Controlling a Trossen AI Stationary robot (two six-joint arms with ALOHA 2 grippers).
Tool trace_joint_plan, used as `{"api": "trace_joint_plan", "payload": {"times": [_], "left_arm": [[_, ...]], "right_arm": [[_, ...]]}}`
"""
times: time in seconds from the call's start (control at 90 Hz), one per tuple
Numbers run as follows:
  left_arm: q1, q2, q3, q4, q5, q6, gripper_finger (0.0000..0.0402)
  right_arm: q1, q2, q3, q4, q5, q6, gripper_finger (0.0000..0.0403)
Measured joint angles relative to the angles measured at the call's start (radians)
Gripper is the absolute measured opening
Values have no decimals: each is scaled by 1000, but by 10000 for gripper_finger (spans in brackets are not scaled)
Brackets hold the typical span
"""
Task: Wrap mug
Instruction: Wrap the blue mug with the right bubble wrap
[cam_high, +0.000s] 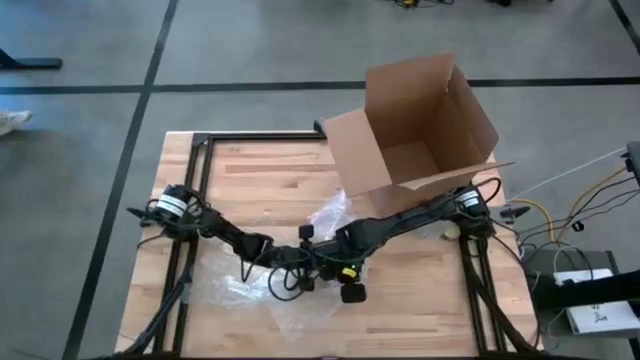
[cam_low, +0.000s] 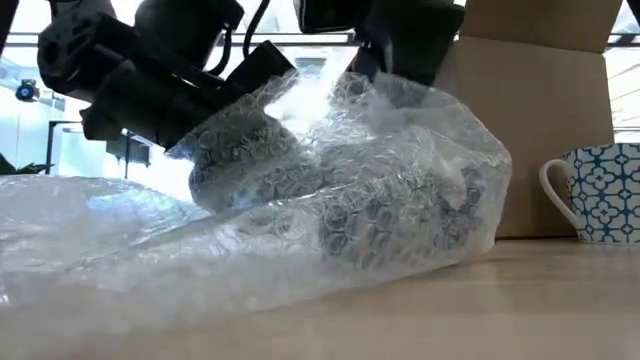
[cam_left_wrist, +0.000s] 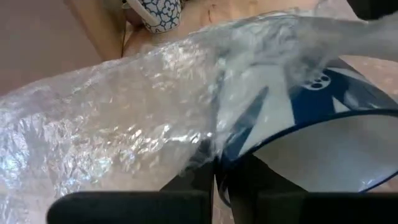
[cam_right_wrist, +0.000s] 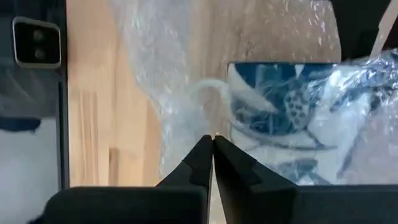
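While the high view hides it, wrist views show the blue-patterned mug (cam_right_wrist: 292, 118) under bubble wrap (cam_low: 330, 200) at table 6 o'clock; left gripper (cam_left_wrist: 214, 186) and right gripper (cam_right_wrist: 212, 163) closed, pinching wrap.

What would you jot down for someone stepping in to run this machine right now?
Left gripper: shut on the bubble wrap at the mug's rim, mid-table.
Right gripper: shut on the bubble wrap beside the mug.
Done: wrap is draped over the blue patterned mug, lying on its side.
Left: the mug's mouth shows uncovered; finish wrapping.
Nearby: a second mug stands unwrapped by the open cardboard box.
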Motion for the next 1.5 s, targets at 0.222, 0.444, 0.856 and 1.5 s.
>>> {"api": "trace_joint_plan", "payload": {"times": [0.222,0.444,0.856,1.5], "left_arm": [[0,0,0,0,-1,0,5],[0,0,0,0,-1,0,5],[0,0,0,0,-2,-2,5],[1,0,-1,2,-4,-7,5]], "right_arm": [[3,0,76,-169,-1,-1,0],[53,-2,180,-174,33,48,0],[77,0,-50,99,206,80,0],[72,0,-138,234,181,41,0]]}}
